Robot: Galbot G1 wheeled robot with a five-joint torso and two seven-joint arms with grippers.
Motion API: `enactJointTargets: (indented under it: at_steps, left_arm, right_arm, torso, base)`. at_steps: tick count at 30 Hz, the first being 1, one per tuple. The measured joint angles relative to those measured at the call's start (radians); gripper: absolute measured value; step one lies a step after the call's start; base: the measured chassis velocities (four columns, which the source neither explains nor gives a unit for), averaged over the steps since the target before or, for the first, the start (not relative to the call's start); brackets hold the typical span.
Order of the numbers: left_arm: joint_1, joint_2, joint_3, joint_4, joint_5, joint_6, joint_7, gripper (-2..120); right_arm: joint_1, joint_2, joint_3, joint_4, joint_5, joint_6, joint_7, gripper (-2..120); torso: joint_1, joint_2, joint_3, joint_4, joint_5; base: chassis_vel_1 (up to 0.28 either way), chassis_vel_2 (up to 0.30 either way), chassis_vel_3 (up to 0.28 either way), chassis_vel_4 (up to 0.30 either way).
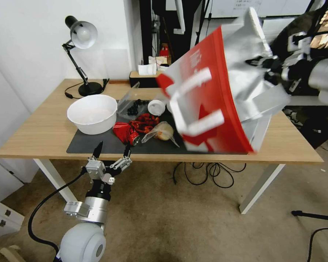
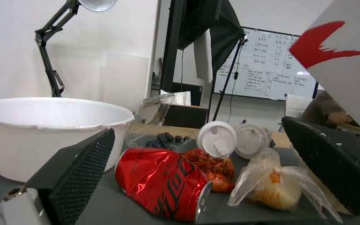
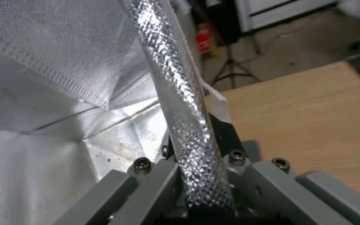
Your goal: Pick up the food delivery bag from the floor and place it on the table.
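The food delivery bag [image 1: 215, 94] hangs tilted in the air above the right half of the table [image 1: 43, 134], its white loop handles dangling and its mouth turned right. My right gripper [image 1: 268, 69] is shut on the bag's foil-lined rim [image 3: 188, 134], which runs between the jaws in the right wrist view. A white and red panel of the bag [image 2: 347, 59] also fills a corner of the left wrist view. My left gripper [image 1: 111, 151] stands open just off the table's front edge, by the dark grey mat [image 1: 87, 143]. The floor [image 1: 178, 225] lies below, with no bag on it.
On the mat sit a white bowl [image 1: 92, 113], a crushed red can [image 1: 124, 133], crayfish [image 1: 145, 123], a plastic bag of food [image 1: 161, 133], blueberries and white lids [image 1: 156, 107]. A black desk lamp [image 1: 82, 47] stands at the back left. Black cables [image 1: 207, 173] coil under the table.
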Motion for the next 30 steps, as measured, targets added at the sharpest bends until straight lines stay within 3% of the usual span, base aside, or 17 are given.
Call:
enactJointTargets:
  at_steps: [2,9,30]
  left_arm:
    - [0.000,0.000,0.000,0.000,0.000,0.000,0.000,100]
    - [-0.002,0.005,-0.001,0.000,0.000,-0.001,-0.001,100]
    - [-0.008,0.012,0.003,0.009,-0.005,-0.001,-0.003,100]
  right_arm:
    - [0.034,0.015,-0.004,-0.040,0.024,-0.002,0.081,0]
    - [0.056,0.025,-0.012,-0.118,0.039,-0.025,0.216,0]
    - [0.030,0.010,-0.026,-0.248,0.083,-0.180,0.267,0]
  torso:
    - [0.000,0.000,0.000,0.0003,-0.0002]
    - [0.000,0.000,0.000,0.0000,-0.0001]
    - [0.000,0.000,0.000,0.0000,-0.0002]
  base:
    - [0.000,0.000,0.000,0.000]
    - [0.000,0.000,0.000,0.000]
    - [0.000,0.000,0.000,0.000]
